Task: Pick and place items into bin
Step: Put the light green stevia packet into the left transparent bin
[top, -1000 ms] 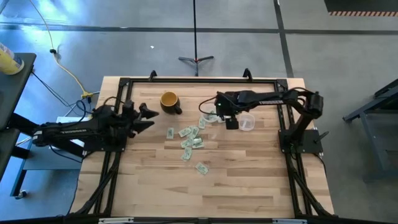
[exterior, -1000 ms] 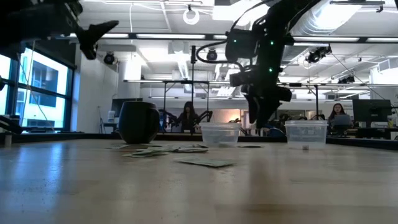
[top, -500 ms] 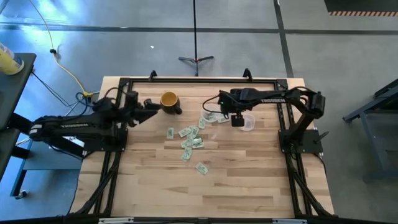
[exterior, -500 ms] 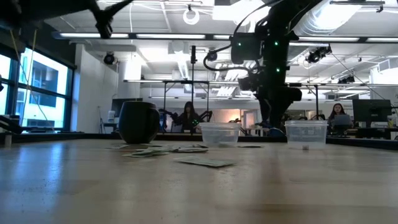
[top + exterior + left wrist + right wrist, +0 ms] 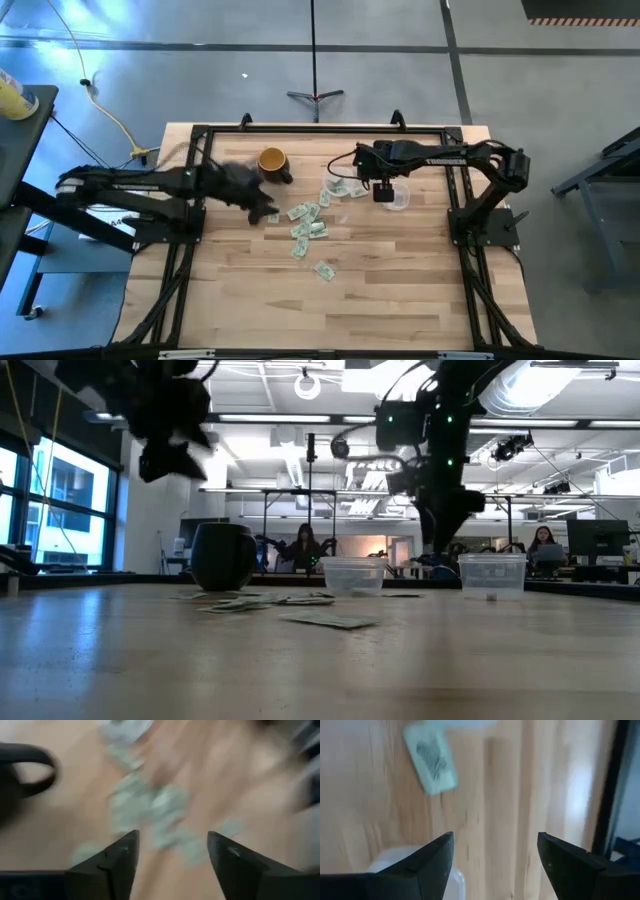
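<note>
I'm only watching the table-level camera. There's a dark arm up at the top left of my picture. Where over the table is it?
Observer: From above, that is the left gripper. It is on the near side of the yellow mug, at the left edge of the scattered slips.
Visitor: Is it carrying anything?
Observer: No. Its wrist camera shows the fingers apart with nothing between them.
Visitor: And the other arm?
Observer: The right gripper is beside a clear container near the table's right side, open and empty. Its wrist camera shows one slip lying flat on the wood close by.
</note>
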`<state>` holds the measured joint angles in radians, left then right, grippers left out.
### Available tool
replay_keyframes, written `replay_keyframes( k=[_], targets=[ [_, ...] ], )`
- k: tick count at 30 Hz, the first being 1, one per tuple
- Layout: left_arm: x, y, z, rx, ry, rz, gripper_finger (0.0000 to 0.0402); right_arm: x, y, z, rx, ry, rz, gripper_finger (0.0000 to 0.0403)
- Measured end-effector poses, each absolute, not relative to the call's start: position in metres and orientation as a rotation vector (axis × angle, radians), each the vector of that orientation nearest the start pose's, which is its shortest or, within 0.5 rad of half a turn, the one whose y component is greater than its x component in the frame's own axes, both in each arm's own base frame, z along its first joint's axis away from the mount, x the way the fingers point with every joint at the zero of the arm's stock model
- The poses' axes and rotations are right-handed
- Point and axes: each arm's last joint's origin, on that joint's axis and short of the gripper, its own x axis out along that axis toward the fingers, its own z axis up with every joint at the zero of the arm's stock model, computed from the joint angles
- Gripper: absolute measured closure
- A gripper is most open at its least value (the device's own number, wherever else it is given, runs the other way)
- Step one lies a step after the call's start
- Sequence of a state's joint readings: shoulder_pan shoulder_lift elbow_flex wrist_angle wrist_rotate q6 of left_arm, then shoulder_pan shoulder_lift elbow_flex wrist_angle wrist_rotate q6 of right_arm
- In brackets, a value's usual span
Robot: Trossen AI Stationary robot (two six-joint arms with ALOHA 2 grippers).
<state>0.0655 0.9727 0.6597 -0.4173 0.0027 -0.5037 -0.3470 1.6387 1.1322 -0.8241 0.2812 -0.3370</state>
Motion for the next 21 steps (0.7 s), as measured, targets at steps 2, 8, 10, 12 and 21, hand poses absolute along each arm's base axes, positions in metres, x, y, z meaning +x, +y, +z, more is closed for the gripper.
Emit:
replay_keyframes(
  k=[2, 8, 10, 12, 21],
  targets=[
    [0.201, 0.001, 0.235, -0.298, 0.743, 0.282, 0.0157, 0.280, -0.110, 0.217, -0.235, 1.381, -0.316, 0.0125],
    [0.228, -0.034, 0.214, -0.002, 0.750, 0.318, 0.0161, 0.263, -0.097, 0.230, -0.242, 1.321, -0.371, 0.0125],
    [0.233, -0.037, 0.202, 0.012, 0.779, 0.391, 0.0148, 0.257, -0.092, 0.231, -0.240, 1.305, -0.384, 0.0125],
    [0.237, -0.037, 0.190, -0.015, 0.814, 0.439, 0.0133, 0.251, -0.086, 0.231, -0.234, 1.300, -0.387, 0.0125],
    [0.266, -0.038, 0.142, 0.089, 0.905, 0.423, 0.0102, 0.238, -0.076, 0.241, -0.207, 1.225, -0.454, 0.0125]
  ],
)
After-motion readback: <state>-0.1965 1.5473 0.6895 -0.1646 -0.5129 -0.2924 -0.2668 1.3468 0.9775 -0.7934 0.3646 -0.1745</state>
